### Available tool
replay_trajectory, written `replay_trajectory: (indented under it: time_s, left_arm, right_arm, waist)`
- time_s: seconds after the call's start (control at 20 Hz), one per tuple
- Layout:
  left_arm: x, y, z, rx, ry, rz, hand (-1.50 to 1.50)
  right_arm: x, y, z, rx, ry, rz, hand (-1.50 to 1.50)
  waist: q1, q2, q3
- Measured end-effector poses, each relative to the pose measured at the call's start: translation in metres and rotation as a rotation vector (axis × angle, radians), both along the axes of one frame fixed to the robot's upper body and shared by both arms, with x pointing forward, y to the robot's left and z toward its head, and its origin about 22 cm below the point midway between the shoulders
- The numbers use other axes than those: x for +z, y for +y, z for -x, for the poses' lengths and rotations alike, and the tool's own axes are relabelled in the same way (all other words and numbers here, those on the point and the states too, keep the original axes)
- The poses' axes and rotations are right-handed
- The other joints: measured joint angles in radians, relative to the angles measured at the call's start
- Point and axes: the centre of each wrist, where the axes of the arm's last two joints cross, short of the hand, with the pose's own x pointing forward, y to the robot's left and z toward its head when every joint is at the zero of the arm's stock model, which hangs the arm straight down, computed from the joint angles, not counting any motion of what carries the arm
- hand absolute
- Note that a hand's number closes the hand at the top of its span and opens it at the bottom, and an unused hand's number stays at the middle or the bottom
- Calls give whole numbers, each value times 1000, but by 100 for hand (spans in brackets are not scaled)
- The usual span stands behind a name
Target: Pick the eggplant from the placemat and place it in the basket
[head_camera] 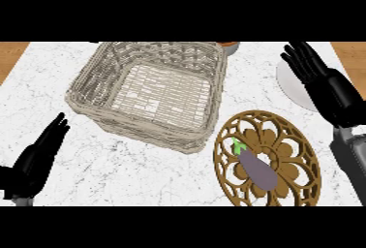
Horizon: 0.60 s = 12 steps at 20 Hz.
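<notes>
A purple eggplant (256, 167) with a green stem lies on the round brown openwork placemat (295, 145) at the lower right of the counter. To its upper left stands a square wicker basket (93, 80) with nothing inside. My right hand (330, 88) is open with straight fingers, raised above the counter's right side, up and to the right of the placemat and apart from the eggplant. My left hand (36, 162) rests open at the lower left, fingers pointing up, left of the basket.
A white plate (292, 85) lies at the right, partly hidden under my right hand. A small brownish object (229, 44) peeks out behind the basket's far right corner. Wooden surface shows beyond the marble counter's left and right edges.
</notes>
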Motion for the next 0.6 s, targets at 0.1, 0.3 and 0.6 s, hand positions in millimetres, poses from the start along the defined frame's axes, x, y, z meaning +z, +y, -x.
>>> replay_trajectory:
  time_s: [0.1,0.3,0.6]
  left_arm:
    - [-2,2,2,16,28,-39,0]
    - [1,17,1,67,123,-233,0]
    - [-16,29,17,107,279,-338,0]
  right_arm:
    - [2,17,6,69,-7,-12,150]
    - [10,81,27,353,-51,-78,150]
    - [52,117,60,485,-385,91,-150]
  waist:
    - [-8,-5,11]
    - [-21,-13,22]
    - [-85,-54,26]
